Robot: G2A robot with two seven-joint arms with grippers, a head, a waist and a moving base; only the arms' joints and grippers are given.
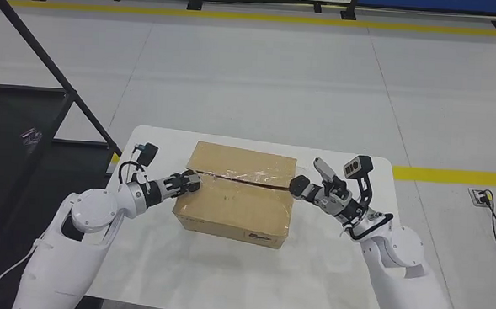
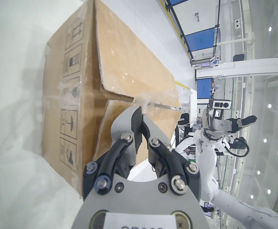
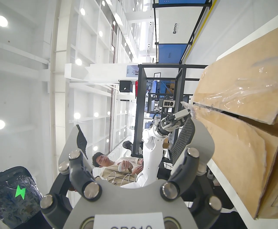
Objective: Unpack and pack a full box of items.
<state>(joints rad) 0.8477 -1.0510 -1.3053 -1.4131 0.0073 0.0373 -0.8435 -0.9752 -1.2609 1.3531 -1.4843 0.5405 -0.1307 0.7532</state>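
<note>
A brown cardboard box (image 1: 238, 192) (image 2: 130, 60) (image 3: 239, 134) stands in the middle of the white table (image 1: 225, 271), its top flaps down along a seam covered with crinkled clear tape (image 1: 249, 175) (image 2: 160, 97) (image 3: 245, 93). My left gripper (image 1: 194, 183) (image 2: 141, 115) (image 3: 184, 113) is at the seam's left end, on the box's top edge, shut on the loose end of the tape. At the box's right end my right gripper (image 1: 312, 178) (image 3: 132, 136) (image 2: 239, 123) is wide open and holds nothing, with one finger (image 3: 184, 134) close beside the box's end.
A black metal frame (image 1: 30, 126) stands off the table's left side. Bare table surface lies in front of the box and along both its sides. Grey floor with a yellow line (image 1: 453, 175) lies beyond the table.
</note>
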